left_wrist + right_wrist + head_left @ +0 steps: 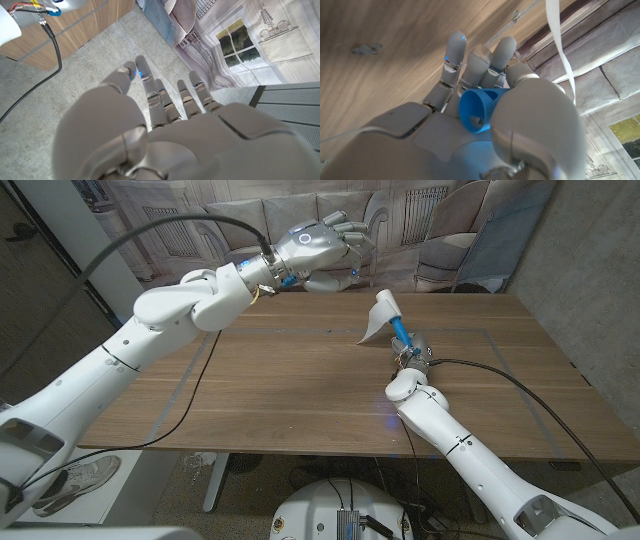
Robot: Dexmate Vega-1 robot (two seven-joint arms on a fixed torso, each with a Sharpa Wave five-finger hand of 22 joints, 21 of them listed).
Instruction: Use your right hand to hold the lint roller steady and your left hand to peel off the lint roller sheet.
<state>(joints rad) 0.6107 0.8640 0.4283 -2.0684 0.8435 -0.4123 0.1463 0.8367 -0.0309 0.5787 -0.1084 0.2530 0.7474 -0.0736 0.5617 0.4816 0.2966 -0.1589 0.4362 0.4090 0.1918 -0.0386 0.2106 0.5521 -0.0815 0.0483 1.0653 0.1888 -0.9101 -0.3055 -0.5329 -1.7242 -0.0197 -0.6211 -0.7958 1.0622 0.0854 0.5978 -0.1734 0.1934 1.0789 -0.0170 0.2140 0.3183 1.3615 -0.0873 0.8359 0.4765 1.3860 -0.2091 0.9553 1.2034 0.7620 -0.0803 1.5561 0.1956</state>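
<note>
Right hand (pixel 411 354) grips the blue handle of the lint roller (pixel 392 315) over the wooden table (pixel 300 390), right of centre; roller end points toward the far edge. A white sheet (pixel 374 326), partly peeled, hangs off the roller's left side. Left hand (pixel 318 248) raised beyond the far edge, fingers apart, holding nothing.

The right hand (pixel 411 353) is held just above the surface (pixel 300 390), right of its middle, and holds the lint roller (pixel 397 326), which rises toward the far edge. A peeled sheet (pixel 374 320) hangs off the roller's left side. The left hand (pixel 318 248) hovers well apart, above the far edge, left of the roller.
</note>
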